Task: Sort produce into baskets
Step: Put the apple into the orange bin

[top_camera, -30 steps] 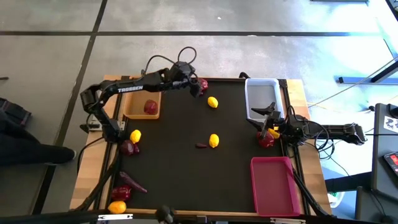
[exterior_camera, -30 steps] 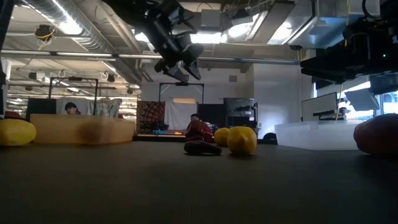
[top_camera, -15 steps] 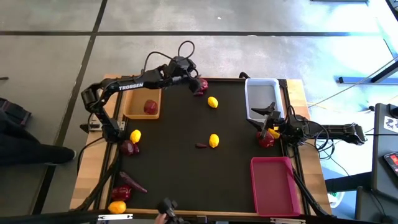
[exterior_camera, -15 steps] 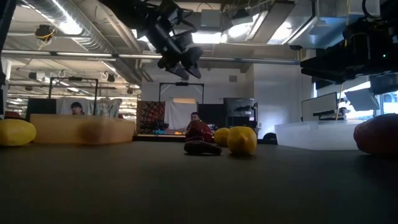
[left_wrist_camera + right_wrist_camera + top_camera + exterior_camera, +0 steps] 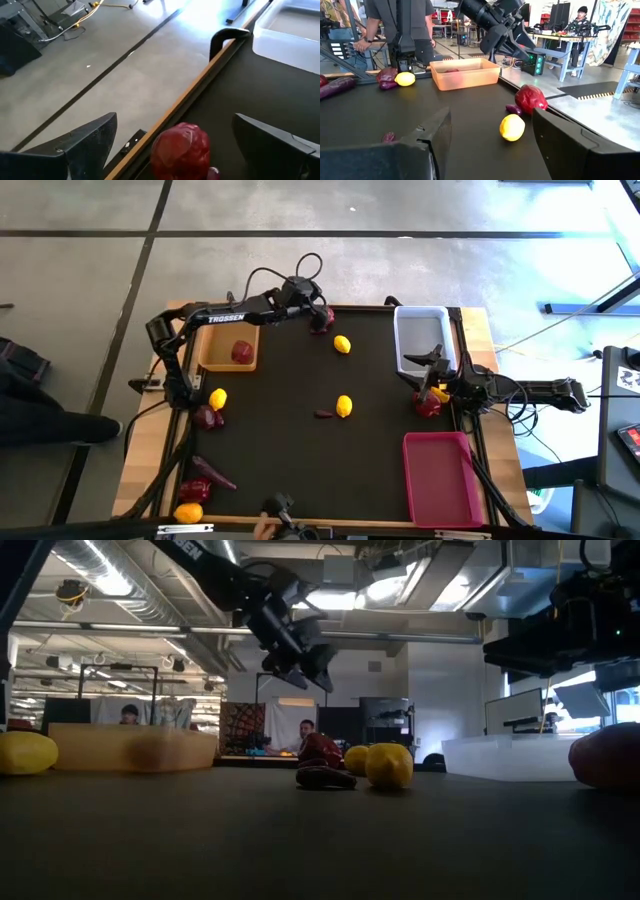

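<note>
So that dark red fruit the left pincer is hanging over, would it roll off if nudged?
Probably. The dark red fruit looks rounded, so a nudge could roll it. It sits near the table's wooden edge, which may stop it. The left pincer stands open around it, not touching.

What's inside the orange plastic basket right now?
The orange plastic basket holds one dark red round fruit, resting near its right side. Its upper end is covered by the left arm, so anything there is hidden.
</note>
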Robot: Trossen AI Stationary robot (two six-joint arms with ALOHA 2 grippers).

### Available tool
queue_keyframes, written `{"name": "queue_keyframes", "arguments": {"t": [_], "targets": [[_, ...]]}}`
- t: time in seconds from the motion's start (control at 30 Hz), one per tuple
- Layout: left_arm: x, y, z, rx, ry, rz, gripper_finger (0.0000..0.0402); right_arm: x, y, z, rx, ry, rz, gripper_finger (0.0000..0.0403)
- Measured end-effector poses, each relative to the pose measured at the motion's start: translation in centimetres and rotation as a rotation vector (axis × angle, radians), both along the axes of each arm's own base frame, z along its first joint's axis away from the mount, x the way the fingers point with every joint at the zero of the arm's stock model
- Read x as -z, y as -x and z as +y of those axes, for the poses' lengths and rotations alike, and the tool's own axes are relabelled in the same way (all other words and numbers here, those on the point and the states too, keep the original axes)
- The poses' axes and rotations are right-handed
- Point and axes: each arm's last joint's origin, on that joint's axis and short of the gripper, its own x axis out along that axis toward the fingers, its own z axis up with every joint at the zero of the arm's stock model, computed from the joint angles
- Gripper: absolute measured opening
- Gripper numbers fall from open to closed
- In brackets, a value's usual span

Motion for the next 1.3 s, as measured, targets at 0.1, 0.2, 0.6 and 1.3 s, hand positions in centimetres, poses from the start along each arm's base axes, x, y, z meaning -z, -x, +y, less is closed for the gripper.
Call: {"name": "queue_keyframes", "arguments": {"t": [0.1, 0.2, 0.6, 1.3], "targets": [[0.6, -0.4, -0.1, -0.004, 0.017, -0.013, 0.0391, 0.0, 0.0, 0.0, 0.0, -0.001, -0.003, 0.0239], [0.9, -0.5, -0.1, -0.013, 0.041, -0.019, 0.0391, 0.0, 0.0, 0.0, 0.0, -0.002, -0.004, 0.0239], [4.5, -0.3, 4.2, -0.073, 0.277, -0.091, 0.0391, 0.0, 0.0, 0.0, 0.016, -0.002, -0.004, 0.0239], [8.7, -0.3, 5.5, -0.029, 0.364, 0.033, 0.0388, 0.4, 0.0, -0.1, 0.027, -0.002, 0.042, 0.0239]]}}
